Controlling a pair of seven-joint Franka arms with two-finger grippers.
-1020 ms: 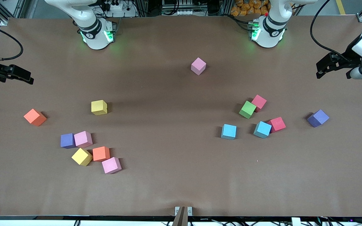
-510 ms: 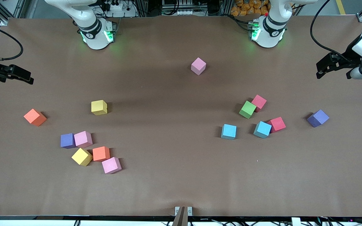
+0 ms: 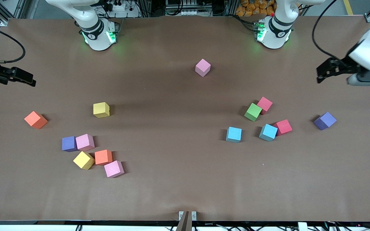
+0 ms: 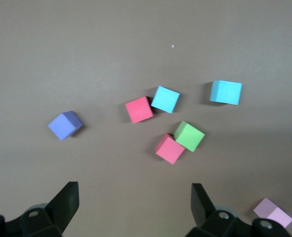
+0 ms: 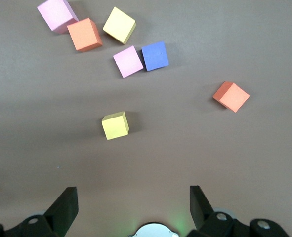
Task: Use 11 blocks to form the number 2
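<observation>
The blocks lie in two loose groups. Toward the right arm's end are a yellow cube (image 3: 101, 109), an orange cube (image 3: 35, 120), and a cluster of pink (image 3: 85, 142), yellow (image 3: 83, 160), orange (image 3: 103, 157) and pink (image 3: 114, 168) cubes. Toward the left arm's end are a green cube (image 3: 253, 112), two red cubes (image 3: 264, 104) (image 3: 283, 127) and two light blue cubes (image 3: 234, 134) (image 3: 268, 132). One pink cube (image 3: 202, 67) sits alone near the bases. My left gripper (image 3: 319, 74) (image 4: 134, 202) and right gripper (image 3: 30, 81) (image 5: 132, 202) are open, empty and high over the table's ends.
A purple cube (image 3: 69, 143) touches the pink cube in the cluster. Another purple cube (image 3: 325, 120) sits alone toward the left arm's end. The two arm bases (image 3: 99, 35) (image 3: 273, 32) stand along the table's edge farthest from the front camera.
My left gripper has shifted a little toward the table's middle. The right gripper has barely moved. No block has moved.
</observation>
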